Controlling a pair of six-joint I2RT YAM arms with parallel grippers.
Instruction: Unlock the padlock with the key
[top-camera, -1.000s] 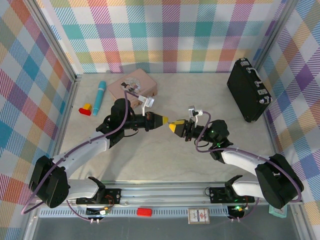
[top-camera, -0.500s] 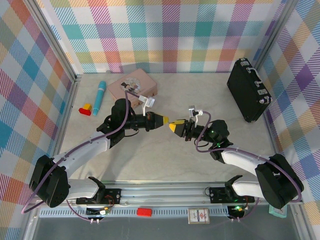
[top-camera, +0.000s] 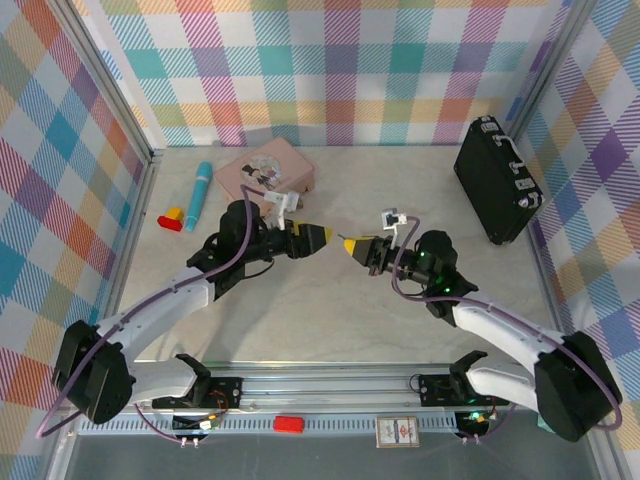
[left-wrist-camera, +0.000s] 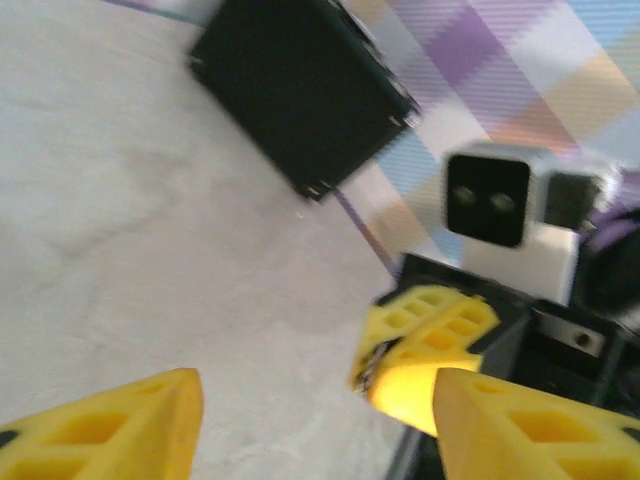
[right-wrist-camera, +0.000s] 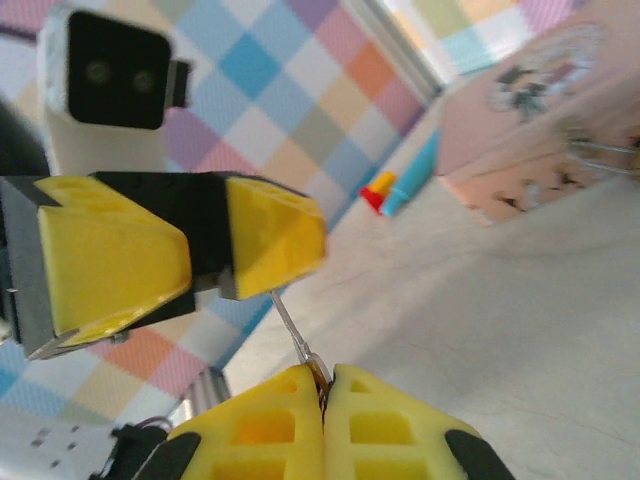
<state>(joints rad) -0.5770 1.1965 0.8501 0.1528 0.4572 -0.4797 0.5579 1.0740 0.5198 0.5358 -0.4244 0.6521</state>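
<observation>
Right gripper (right-wrist-camera: 322, 388): yellow fingers pressed flat together. They pinch the thin silvery-grey metal key (right-wrist-camera: 290, 322), which sticks out of the seam at a slant, up and to the left.

The key's far end reaches the lower edge of one finger of the left gripper (top-camera: 320, 237). Touching or just short: cannot tell.

A brownish speck sits at the root of the key in the seam. It is too small to tell whether it is the brass-coloured padlock.

Left gripper: jaws wide, nothing between the fingers. Bare beige surface (top-camera: 330, 320) shows through the gap in the left wrist view.

Position: both grippers are above the middle of the surface, tip facing tip, near each other with a narrow gap between them.

Open room:
- Near side: a broad bare stretch of surface runs from the grippers down to the rail at the arm bases.
- Far side: the flat pink square tin (top-camera: 268, 168) lies just behind the left wrist, close to it.
- Right: the black hard case (top-camera: 495, 180) stands by the right checked wall, well apart from the right gripper.
- Left: the teal tube (top-camera: 199, 190) and the small red and yellow blocks (top-camera: 172, 217) lie near the left wall edge, clear of the left arm.
</observation>
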